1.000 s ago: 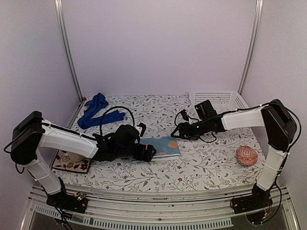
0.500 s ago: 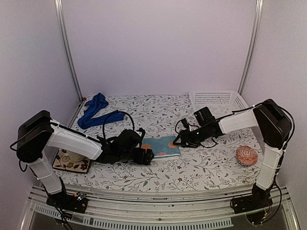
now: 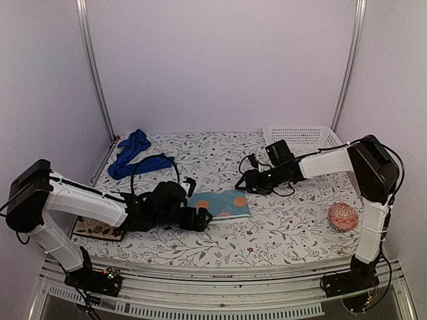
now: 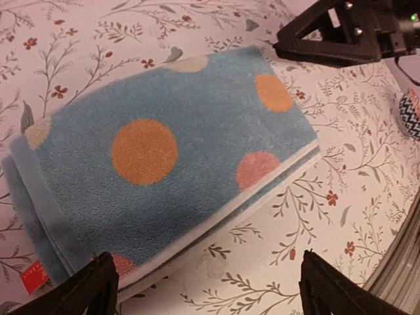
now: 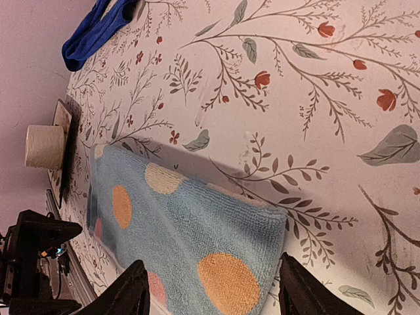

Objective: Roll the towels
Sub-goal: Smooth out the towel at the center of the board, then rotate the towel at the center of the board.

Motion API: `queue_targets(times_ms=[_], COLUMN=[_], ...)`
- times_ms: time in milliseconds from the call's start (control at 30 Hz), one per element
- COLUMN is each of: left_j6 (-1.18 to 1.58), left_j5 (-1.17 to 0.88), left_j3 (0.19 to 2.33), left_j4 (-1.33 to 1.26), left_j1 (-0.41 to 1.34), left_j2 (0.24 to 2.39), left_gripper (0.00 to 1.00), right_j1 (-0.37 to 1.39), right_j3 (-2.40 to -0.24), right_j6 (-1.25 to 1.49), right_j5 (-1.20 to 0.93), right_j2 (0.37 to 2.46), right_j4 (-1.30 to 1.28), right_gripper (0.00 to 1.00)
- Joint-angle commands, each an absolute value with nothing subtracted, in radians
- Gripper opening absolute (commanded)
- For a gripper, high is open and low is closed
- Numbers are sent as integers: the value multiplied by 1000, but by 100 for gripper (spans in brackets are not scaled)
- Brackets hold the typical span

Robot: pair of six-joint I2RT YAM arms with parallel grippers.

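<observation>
Between my left gripper (image 3: pixel 200 216) and right gripper (image 3: pixel 245 184), both agape and empty, the light-blue towel (image 3: pixel 223 203) lies lengthwise, one end toward each.

The light towel (image 3: pixel 223 205) at centre is hemmed in: left gripper (image 3: pixel 202 217) at its left end, right gripper (image 3: pixel 241 185) over its upper right corner. The mat (image 3: pixel 267 233) below it is free. Ball (image 3: pixel 343 217) lower right, basket (image 3: pixel 300 137) upper right and blue towel (image 3: pixel 130 152) upper left stand well apart.

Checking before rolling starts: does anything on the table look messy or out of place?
The dark blue towel lies bunched in a heap at the far left corner, not spread flat. The dotted light-blue towel lies folded flat in the middle.
</observation>
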State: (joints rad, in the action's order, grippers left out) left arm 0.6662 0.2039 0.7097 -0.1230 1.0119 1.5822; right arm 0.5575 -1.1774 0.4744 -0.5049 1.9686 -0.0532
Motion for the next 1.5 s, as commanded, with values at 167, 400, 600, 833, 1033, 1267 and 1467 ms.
queue_targets(times_ms=[167, 400, 600, 833, 1033, 1267, 1467], left_j6=[737, 759, 759, 724, 650, 571, 546], left_j5=[97, 78, 136, 212, 226, 160, 71], left_j3=[696, 699, 689, 680, 745, 915, 1087], left_j4=[-147, -167, -157, -144, -155, -174, -171], left_j1=[1097, 1126, 1090, 997, 888, 768, 686], left_j2=[1596, 1674, 1721, 1735, 1760, 1920, 2091], left_gripper=[97, 97, 97, 97, 97, 97, 96], right_j1=[537, 537, 537, 537, 540, 551, 566], right_j3=[-1218, -1340, -1404, -1426, -1425, -1366, -1244], right_j6=[447, 421, 399, 376, 364, 357, 366], right_j5=[-478, -504, -542, -572, -571, -553, -498], right_j2=[1964, 2027, 2094, 2123, 2131, 2099, 1975], right_j4=[-73, -89, -101, -121, -137, -148, -117], right_gripper=[73, 76, 76, 76, 76, 76, 77])
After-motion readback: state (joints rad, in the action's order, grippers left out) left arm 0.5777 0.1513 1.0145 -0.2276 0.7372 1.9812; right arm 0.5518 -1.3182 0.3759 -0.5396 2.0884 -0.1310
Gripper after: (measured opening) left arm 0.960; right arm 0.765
